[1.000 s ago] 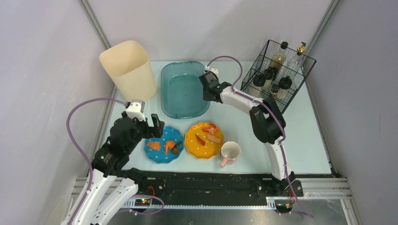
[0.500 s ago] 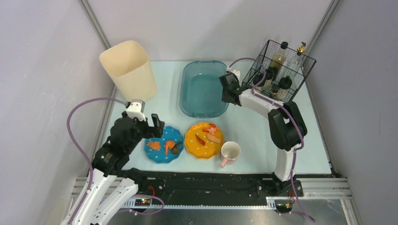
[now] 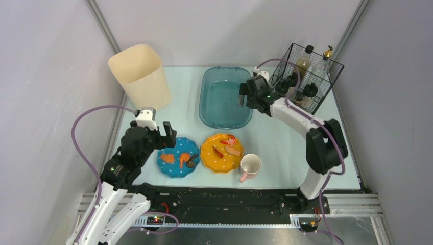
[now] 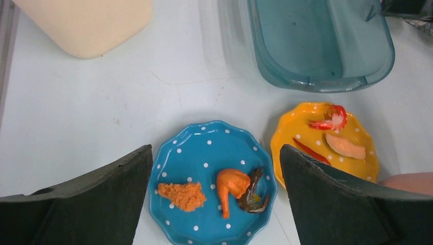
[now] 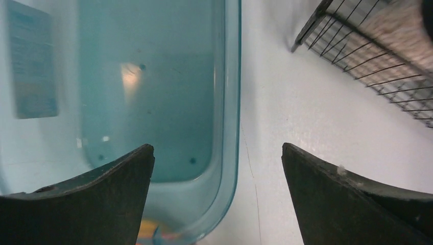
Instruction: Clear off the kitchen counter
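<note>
Below, pale kitchen counter, grey walls

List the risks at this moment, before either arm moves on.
1. The right hand hangs open over the rim of the teal basin, with the wire basket close beside it. A sideways swing may bump either one.
2. The left hand is open above the blue plate, which carries loose food scraps. Tilting the plate during a lift would likely spill them onto the counter.
</note>
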